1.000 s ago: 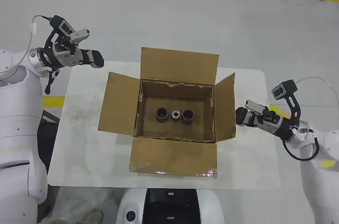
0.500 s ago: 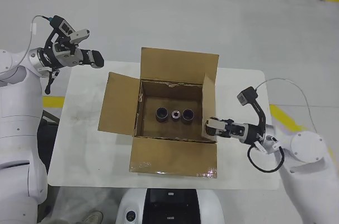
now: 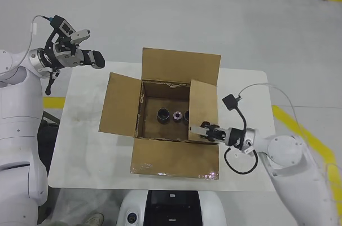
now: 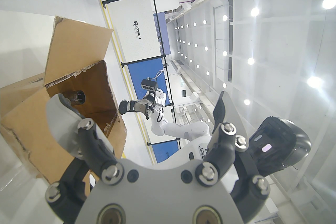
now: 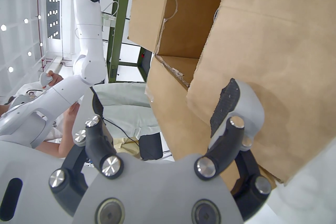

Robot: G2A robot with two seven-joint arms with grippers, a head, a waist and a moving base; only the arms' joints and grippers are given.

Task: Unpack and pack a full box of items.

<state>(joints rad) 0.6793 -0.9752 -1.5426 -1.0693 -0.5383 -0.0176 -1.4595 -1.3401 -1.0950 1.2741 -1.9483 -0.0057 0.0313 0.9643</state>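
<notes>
My right tool (image 3: 196, 130) is released, fingers spread and gripping nothing. One finger rests against the outer face of the right flap (image 3: 204, 107) of the box (image 3: 174, 159), and that flap stands tilted inward over the opening. I judge that a broad push suits this better than a pinch, since folding a flap needs only a shove from outside. The box stands in the middle of the counter (image 3: 80, 141) with its other three flaps splayed outward. Three small round items (image 3: 175, 116) sit in a row on its floor, the rightmost partly hidden beneath the leaning flap. With items inside and a flap coming over, this looks to me like the closing part of packing. My left tool (image 3: 99, 59) is open as well. It hangs over the far left corner of the counter, well apart from the box, probably parked there to leave the flaps room.
</notes>
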